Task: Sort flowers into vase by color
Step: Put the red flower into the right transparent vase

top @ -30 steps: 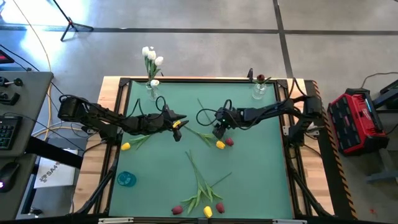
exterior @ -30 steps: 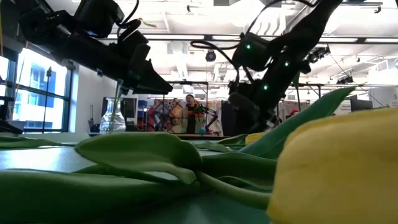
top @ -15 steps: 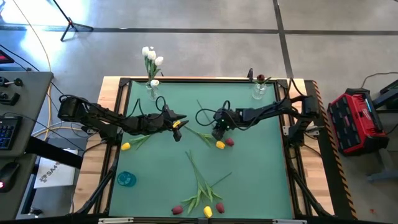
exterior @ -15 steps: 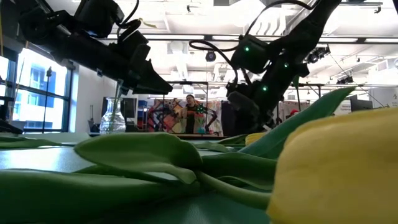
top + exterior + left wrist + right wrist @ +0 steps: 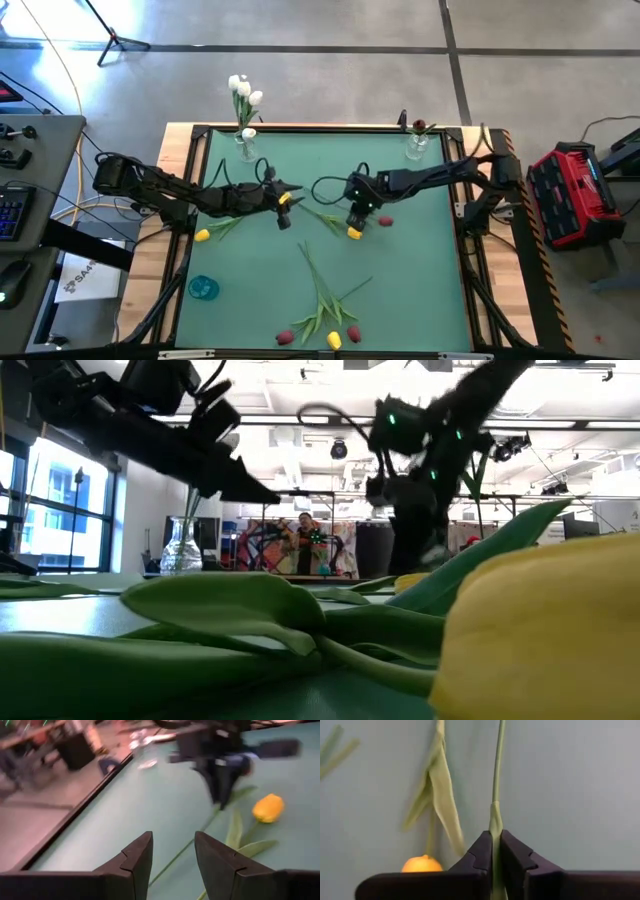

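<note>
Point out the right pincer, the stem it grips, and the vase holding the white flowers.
right pincer [image 5: 493, 851]: right wrist view, between its fingertips.
green stem [image 5: 496, 775]: right wrist view, bare length beyond the fingertips.
vase with white flowers [image 5: 245, 146]: high view, glass body.

You have three yellow tulips [image 5: 353, 232] lying on the green mat [image 5: 420, 290] and two dark red tulips [image 5: 386, 221] there too, a third held in your right gripper, with a fourth dark red one standing in the clear vase [image 5: 417, 150] at the far right. At least three white tulips [image 5: 243, 89] stand in the other clear vase [image 5: 246, 148] at the far left, which makes two clear vases plus one small blue vessel [image 5: 203, 288]. You're running two arms, so two grippers: the left gripper [image 5: 283, 192] and the right gripper [image 5: 357, 222].
</note>
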